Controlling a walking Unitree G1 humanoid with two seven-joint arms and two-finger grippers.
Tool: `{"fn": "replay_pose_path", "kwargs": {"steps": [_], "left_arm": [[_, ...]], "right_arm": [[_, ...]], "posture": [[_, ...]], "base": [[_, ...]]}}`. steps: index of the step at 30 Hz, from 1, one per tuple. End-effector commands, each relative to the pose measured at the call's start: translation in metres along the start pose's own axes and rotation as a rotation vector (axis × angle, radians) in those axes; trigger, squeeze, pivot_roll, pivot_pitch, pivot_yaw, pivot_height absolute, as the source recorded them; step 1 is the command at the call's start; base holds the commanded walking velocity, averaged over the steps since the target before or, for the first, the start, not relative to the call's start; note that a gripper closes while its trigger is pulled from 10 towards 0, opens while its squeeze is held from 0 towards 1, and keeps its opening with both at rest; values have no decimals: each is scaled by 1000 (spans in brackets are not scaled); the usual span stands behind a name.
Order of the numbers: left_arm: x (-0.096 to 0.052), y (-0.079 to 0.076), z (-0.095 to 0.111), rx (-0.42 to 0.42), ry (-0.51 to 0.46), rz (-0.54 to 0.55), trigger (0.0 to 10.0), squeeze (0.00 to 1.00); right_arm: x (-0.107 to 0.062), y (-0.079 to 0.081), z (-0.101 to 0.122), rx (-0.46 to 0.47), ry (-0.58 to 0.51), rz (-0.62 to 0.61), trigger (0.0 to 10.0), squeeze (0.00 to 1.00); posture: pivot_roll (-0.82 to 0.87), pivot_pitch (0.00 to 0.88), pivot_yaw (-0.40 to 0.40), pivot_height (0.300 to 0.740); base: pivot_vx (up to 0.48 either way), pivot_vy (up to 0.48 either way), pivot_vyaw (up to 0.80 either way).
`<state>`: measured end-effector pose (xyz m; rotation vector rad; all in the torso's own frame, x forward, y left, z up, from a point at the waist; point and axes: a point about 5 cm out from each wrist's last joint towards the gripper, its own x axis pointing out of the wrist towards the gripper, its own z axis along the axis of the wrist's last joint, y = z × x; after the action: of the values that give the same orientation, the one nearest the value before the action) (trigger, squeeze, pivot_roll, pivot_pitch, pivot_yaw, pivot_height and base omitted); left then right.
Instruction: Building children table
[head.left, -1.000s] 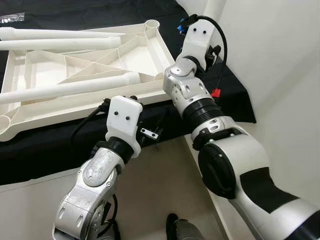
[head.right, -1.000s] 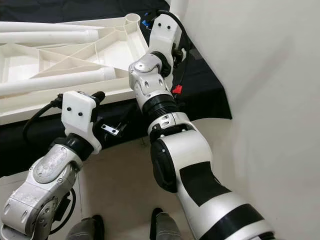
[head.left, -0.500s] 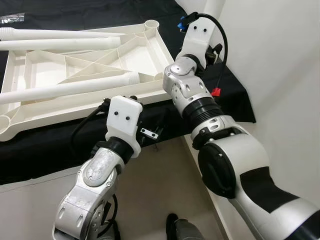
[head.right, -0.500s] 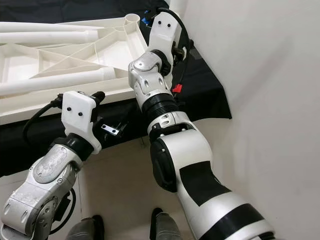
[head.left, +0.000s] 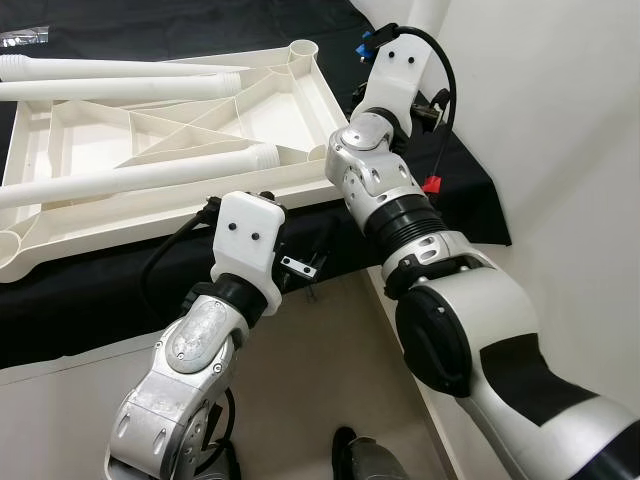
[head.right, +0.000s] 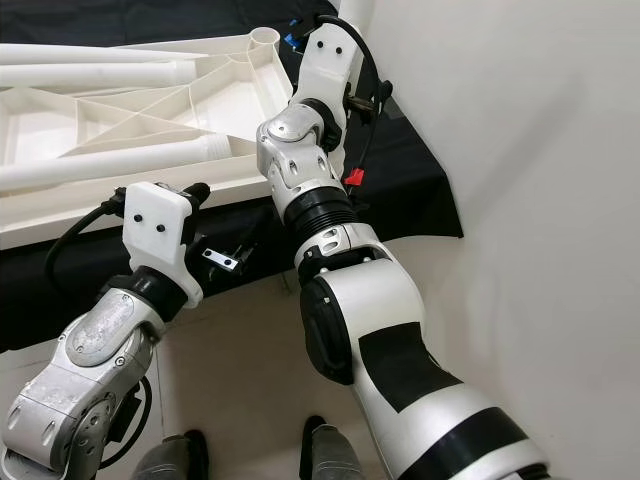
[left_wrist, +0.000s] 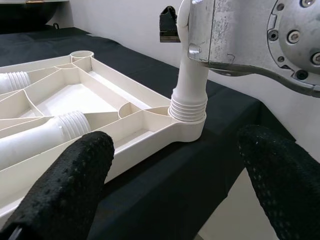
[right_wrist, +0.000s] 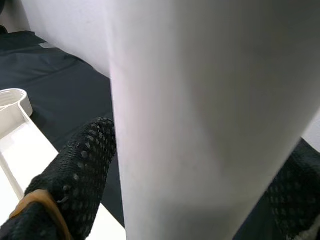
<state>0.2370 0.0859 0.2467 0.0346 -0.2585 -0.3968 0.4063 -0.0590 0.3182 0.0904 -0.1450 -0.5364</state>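
Nearest the robot, the left gripper (left_wrist: 172, 195) hovers just off the near edge of the black cloth (head.left: 80, 290), its fingers (left_wrist: 65, 185) spread wide and empty, with bare floor (head.left: 310, 380) below it. Beyond that edge the upturned white tabletop (head.left: 300, 120) lies on the cloth with three loose legs (head.left: 130, 178) resting across its ribs. At the tabletop's right near corner, close to the white wall (head.left: 560, 150), a fourth leg (left_wrist: 192, 75) stands upright in its socket. The right gripper (right_wrist: 200, 165) has its fingers (right_wrist: 75, 165) closed around that leg, with cloth open on either side.
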Motion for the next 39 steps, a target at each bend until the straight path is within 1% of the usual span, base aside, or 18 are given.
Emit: {"fn": "replay_pose_path", "kwargs": {"steps": [1, 18, 22, 26, 31, 39], "left_arm": [[-1, -2, -2, -4, 2, -3, 10000, 0], [0, -2, -3, 1, -1, -7, 10000, 0], [0, -1, -4, 1, -2, -9, 10000, 0], [1, -1, -4, 2, -4, -11, 10000, 0], [1, -1, -4, 5, -7, -12, 10000, 0], [2, 0, -4, 6, -9, -12, 10000, 0]], "right_arm": [[-3, 2, 3, 37, 10, -2, 10000, 1000], [-3, -2, 0, 47, 2, -10, 10000, 1000], [-5, -1, -5, 46, 7, 23, 10000, 1000], [-7, -2, -8, 47, 11, 36, 10000, 1000], [-8, -2, -12, 73, 10, 94, 10000, 1000], [-8, -7, -15, 70, 7, 100, 10000, 1000]], "posture": [[63, 289, -109, 740], [64, 270, -106, 740], [60, 252, -101, 740], [60, 252, -101, 740], [62, 245, -99, 740], [62, 238, -96, 740]], "base": [[0, 0, 0], [0, 0, 0], [0, 0, 0], [0, 0, 0], [0, 0, 0], [0, 0, 0]]}}
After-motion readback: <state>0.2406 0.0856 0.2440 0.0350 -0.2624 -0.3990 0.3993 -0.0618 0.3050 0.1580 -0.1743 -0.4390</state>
